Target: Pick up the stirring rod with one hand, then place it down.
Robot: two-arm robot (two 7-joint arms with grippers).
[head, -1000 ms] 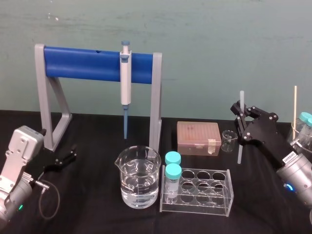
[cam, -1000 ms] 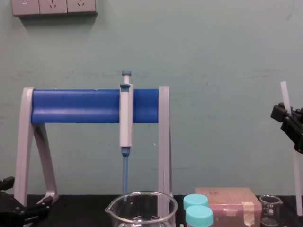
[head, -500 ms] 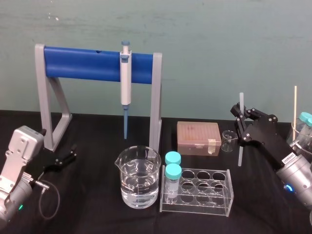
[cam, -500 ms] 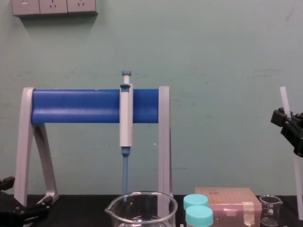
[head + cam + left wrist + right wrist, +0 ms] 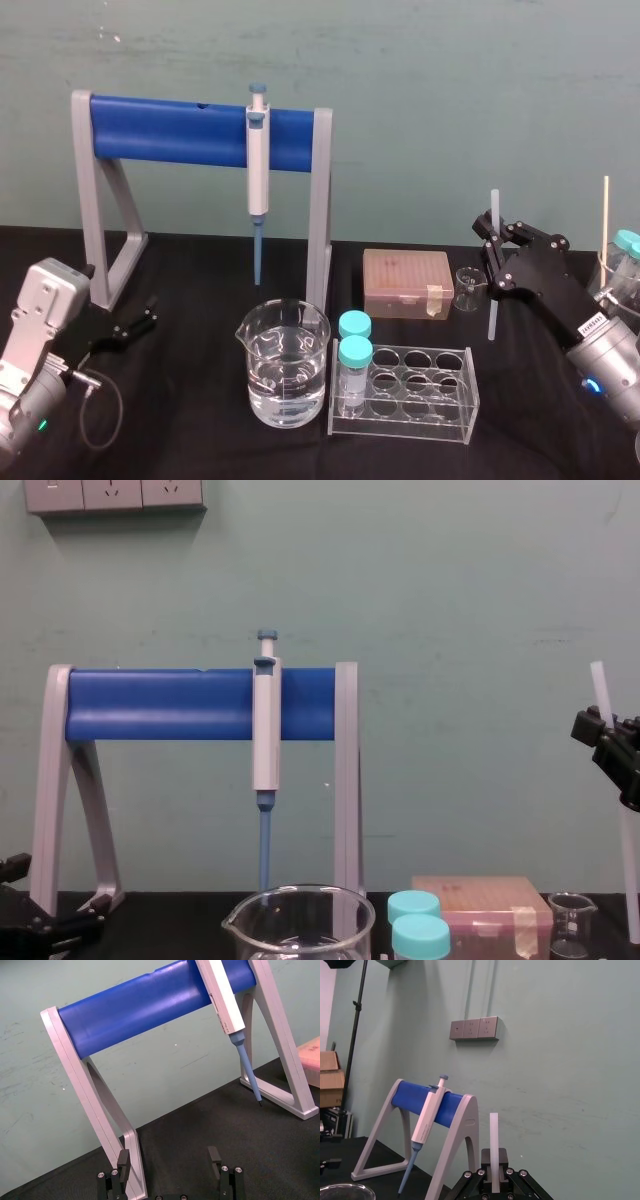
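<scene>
Head camera looked down over my table (image 5: 200, 400); chest camera sat lower, level, nearer; both shared pipette stand (image 5: 170, 132).

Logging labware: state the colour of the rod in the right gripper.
The stirring rod is translucent white, clearest in the right wrist view.

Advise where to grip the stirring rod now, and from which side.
Probably the upper shaft, pinched across, coming from the robot's right. The stirring rod is upright, thin, straight, so a sideways pinch suits it; the right gripper is shut on it there. The small beaker and the tan box stand on its left, crowding that side. The left gripper sits open at far left.
</scene>
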